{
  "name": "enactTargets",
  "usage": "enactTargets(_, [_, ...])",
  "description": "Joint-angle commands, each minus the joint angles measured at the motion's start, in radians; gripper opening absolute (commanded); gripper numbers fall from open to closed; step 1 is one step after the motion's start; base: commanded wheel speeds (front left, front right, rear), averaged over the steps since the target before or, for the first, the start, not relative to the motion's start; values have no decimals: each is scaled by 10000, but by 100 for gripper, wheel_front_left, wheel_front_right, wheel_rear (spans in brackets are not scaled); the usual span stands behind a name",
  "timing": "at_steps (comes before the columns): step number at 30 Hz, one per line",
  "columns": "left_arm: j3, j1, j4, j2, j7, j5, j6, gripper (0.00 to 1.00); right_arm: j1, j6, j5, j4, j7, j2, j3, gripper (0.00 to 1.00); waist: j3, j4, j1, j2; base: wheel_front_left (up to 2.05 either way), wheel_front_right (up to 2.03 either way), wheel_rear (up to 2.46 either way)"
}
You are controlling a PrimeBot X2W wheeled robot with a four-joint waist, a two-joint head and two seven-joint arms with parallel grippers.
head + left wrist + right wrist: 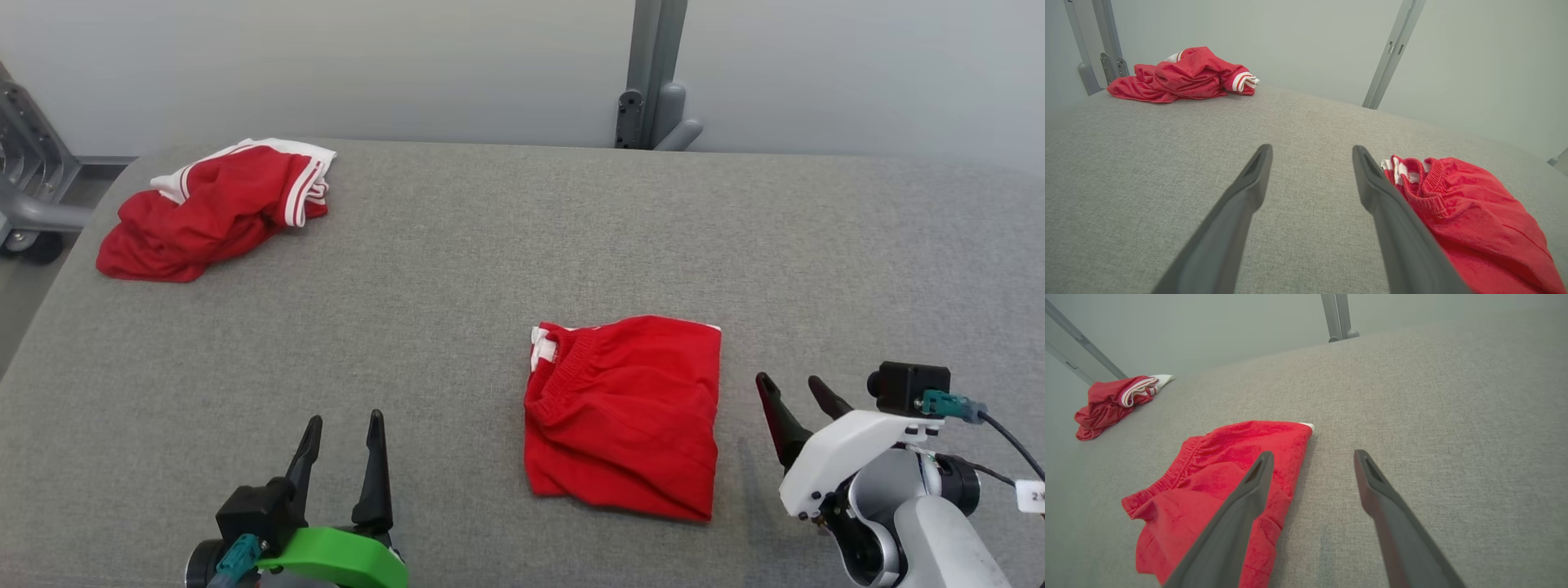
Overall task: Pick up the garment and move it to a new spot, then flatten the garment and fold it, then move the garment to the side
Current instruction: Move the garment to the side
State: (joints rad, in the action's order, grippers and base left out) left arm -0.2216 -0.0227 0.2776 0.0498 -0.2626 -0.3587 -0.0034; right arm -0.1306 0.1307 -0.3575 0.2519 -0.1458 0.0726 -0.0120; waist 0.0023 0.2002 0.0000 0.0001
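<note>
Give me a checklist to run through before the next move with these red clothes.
1. Left hand open, holding nothing: ok.
2. Right hand open, holding nothing: ok.
3. Folded garment lies flat on the table, touched by neither hand: ok.
4. Folded garment already set aside: cannot tell; it lies just left of the right hand.
5. Crumpled garment at the far left corner flattened: not ok, it is bunched up.
</note>
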Motion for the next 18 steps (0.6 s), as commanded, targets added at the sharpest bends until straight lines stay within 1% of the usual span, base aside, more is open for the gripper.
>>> enactTargets(1, [-9, -172, 5, 15, -25, -2, 40, 100, -191, -1, -208, 121, -214, 96, -66, 100, 203, 228, 0, -1, 0, 0, 0])
enactTargets(4, [-84, -269, 19, 15, -25, -79, 84, 100, -516, -1, -903, 568, -977, 359, -246, 100, 404, 487, 0, -1, 0, 0, 0])
enactTargets(8, [-149, -395, 29, 14, -23, -174, 120, 100, -917, 1, -1726, 1301, -1778, 512, -368, 100, 665, 791, 0, -1, 0, 0, 0])
enactTargets(13, [-242, -499, 19, 14, -25, -285, 173, 100, -1208, 1, -2383, 1972, -2251, 552, -418, 100, 900, 1160, 0, -1, 0, 0, 0])
enactTargets(18, [-231, -516, 6, 14, -25, -333, 224, 100, -1401, -1, -2594, 2408, -2578, 667, -649, 100, 987, 1253, 0, -1, 0, 0, 0])
